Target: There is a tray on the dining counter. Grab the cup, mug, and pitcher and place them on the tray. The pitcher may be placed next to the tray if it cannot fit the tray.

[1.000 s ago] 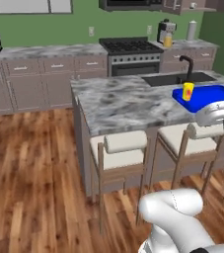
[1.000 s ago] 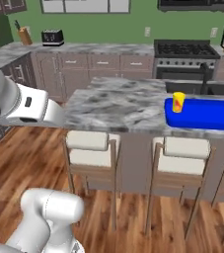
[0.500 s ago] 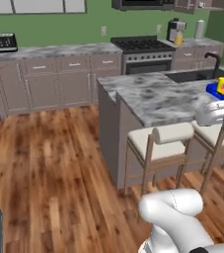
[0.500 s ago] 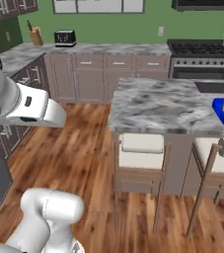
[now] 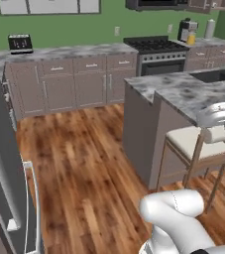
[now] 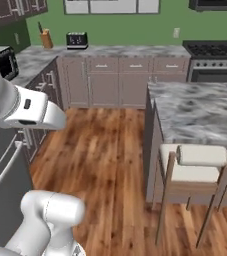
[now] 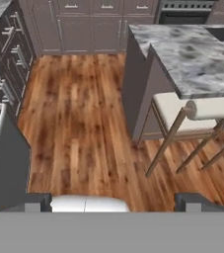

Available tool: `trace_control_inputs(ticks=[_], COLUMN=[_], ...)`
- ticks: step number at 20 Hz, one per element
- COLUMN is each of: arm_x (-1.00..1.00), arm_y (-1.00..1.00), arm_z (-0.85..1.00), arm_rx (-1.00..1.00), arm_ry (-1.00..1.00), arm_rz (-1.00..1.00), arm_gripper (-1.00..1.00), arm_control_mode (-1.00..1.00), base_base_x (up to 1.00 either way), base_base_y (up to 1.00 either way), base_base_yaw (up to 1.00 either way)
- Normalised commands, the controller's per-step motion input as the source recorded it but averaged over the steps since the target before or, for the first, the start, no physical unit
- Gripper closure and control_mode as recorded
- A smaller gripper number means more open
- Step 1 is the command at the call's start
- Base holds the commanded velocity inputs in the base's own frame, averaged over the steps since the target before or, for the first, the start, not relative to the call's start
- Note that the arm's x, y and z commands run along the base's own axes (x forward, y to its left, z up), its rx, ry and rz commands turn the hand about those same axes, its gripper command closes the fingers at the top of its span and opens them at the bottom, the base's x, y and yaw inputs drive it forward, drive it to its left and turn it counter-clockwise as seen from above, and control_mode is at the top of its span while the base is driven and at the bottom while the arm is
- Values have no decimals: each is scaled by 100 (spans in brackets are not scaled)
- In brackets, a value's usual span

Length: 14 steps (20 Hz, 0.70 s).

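My gripper (image 7: pixel 116 203) is open, its dark fingertips (image 7: pixel 38 201) wide apart and nothing between them, looking down on the wooden floor. The dining counter (image 5: pixel 183 92) is the marbled island at the right, also seen in the right base view (image 6: pixel 200 112) and the hand view (image 7: pixel 197 54). Only its left end is in sight. The tray, the cup and the mug are out of view. A small orange-yellow vessel, probably the pitcher (image 5: pixel 191 38), stands on the far worktop beside a dark coffee machine (image 5: pixel 185 29).
Cream stools (image 5: pixel 196 139) (image 6: pixel 197 162) (image 7: pixel 192 111) stand under the island's edge. A tall dark appliance (image 5: pixel 0 163) fills the near left. The back wall has grey cabinets, a stove (image 5: pixel 153 45), a toaster (image 6: pixel 77 40) and a knife block (image 6: pixel 46 37). Open wooden floor (image 6: pixel 102 150) lies between.
The whole picture has slid right, so the base and its cameras have swung left. The blue tray and the yellow cup have passed out of both base views. The gripper stays open.
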Motion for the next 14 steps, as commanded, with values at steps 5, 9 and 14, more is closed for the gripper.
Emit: trace_control_inputs(ticks=[5,9,14], arm_x=[0,0,0], arm_y=[0,0,0], arm_z=[0,0,0], arm_rx=[0,0,0], arm_ry=[0,0,0], arm_rz=[0,0,0], arm_gripper=[-100,-100,-100], arm_control_mode=[100,100,100], base_base_x=[88,98,100], base_base_y=[62,40,24], base_base_yaw=[-17,-12,-4])
